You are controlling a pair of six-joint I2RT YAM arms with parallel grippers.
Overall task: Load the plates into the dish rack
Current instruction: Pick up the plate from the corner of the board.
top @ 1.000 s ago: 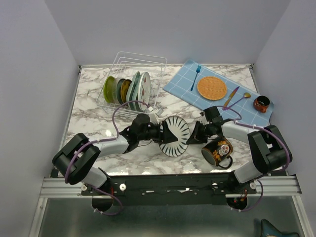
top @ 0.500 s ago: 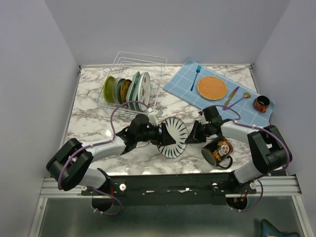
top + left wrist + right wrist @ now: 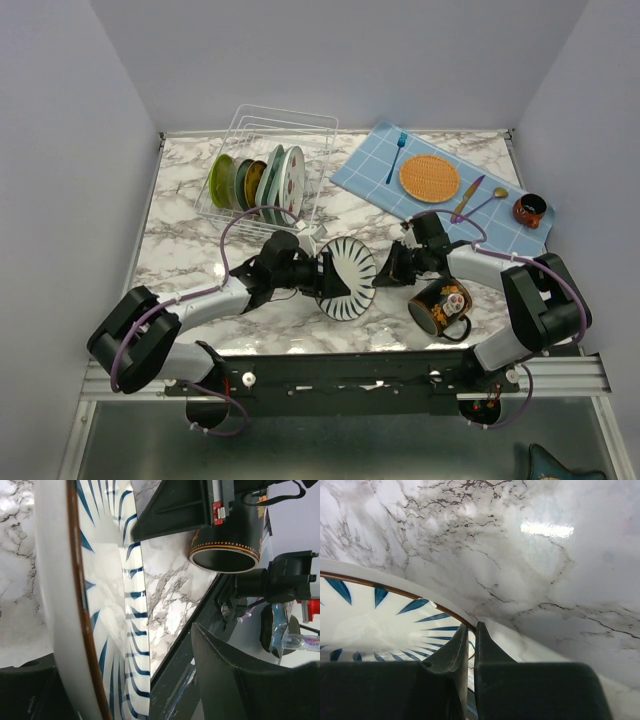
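Note:
A white plate with blue radial strokes (image 3: 350, 283) stands tilted on edge on the marble table, between my two grippers. My right gripper (image 3: 387, 271) is shut on its right rim; in the right wrist view the fingers (image 3: 472, 630) pinch the brown-edged rim of the plate (image 3: 370, 625). My left gripper (image 3: 322, 274) is open and straddles the plate's left rim (image 3: 100, 605), with a wide gap to one finger (image 3: 225, 670). The white wire dish rack (image 3: 290, 115) at the back left holds several upright plates (image 3: 255, 180).
A black decorated mug (image 3: 441, 305) lies on its side just right of the plate, under my right arm. A blue checked cloth (image 3: 365, 170) at the back right carries an orange woven mat (image 3: 429, 177), cutlery and a small red-orange bowl (image 3: 529, 210).
The plate has shifted slightly left and toward the near edge. My left arm's elbow has swung out to the left. The right gripper keeps its hold on the rim.

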